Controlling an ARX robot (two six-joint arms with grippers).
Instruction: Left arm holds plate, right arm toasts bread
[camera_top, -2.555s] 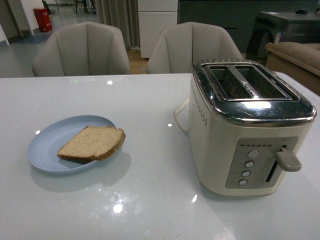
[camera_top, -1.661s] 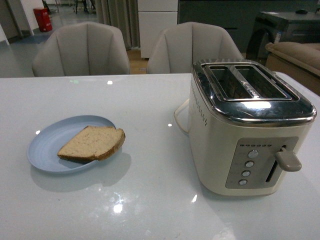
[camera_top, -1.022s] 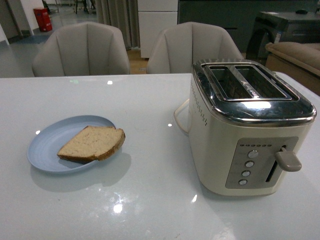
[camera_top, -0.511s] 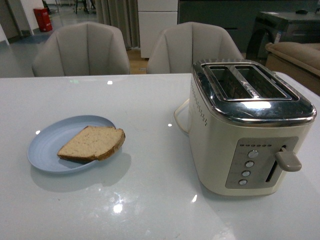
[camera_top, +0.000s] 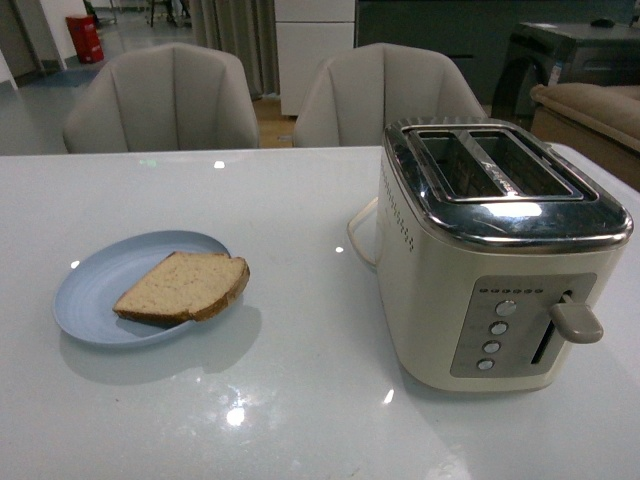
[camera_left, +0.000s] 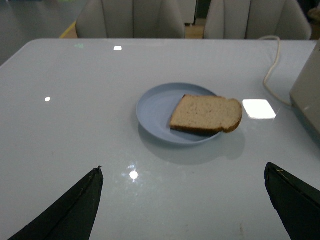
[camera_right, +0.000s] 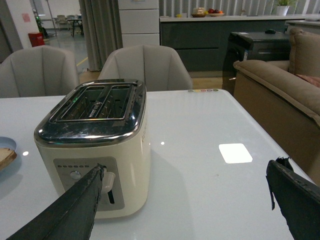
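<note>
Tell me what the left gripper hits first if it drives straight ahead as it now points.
Probably the plate, near rim first, then the bread on it: both lie centred ahead of the open left gripper. Its tilt is unclear, so it might touch the table short of the plate.

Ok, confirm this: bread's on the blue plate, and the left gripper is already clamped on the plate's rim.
Wrong on one point: the left wrist view shows the left gripper open, short of the plate and not touching it. The bread does lie on the plate.
</note>
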